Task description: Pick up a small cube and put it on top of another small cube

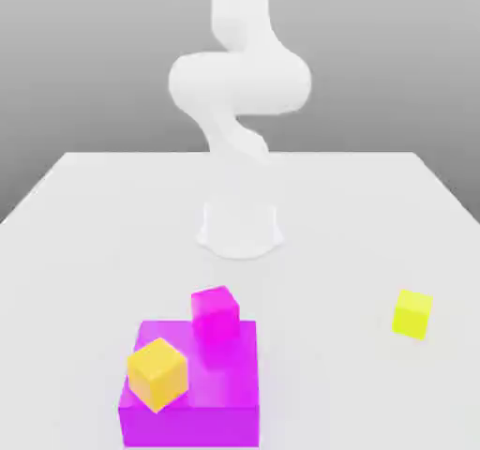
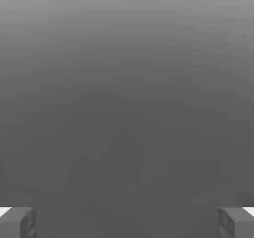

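two small cubes, orange (image 1: 157,374) and magenta (image 1: 215,315), apparently on purple block (image 1: 190,427), fingers (image 2: 127,223) wide open, empty

Exterior view: looks down across counter (image 1: 319,251), arm (image 1: 240,82) towards twelve o'clock. Hand view: faces out past nearby pincer (image 2: 127,224); shared part unclear.

White arm raised, pincer (image 2: 127,223) wide open

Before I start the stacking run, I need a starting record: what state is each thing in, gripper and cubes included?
Gripper: open, holding nothing.
Orange cube: tilted, overlapping the purple block in view.
Magenta cube: not stacked on another cube.
Yellow cube: on the table, apart from the others.
Purple block: lying flat.
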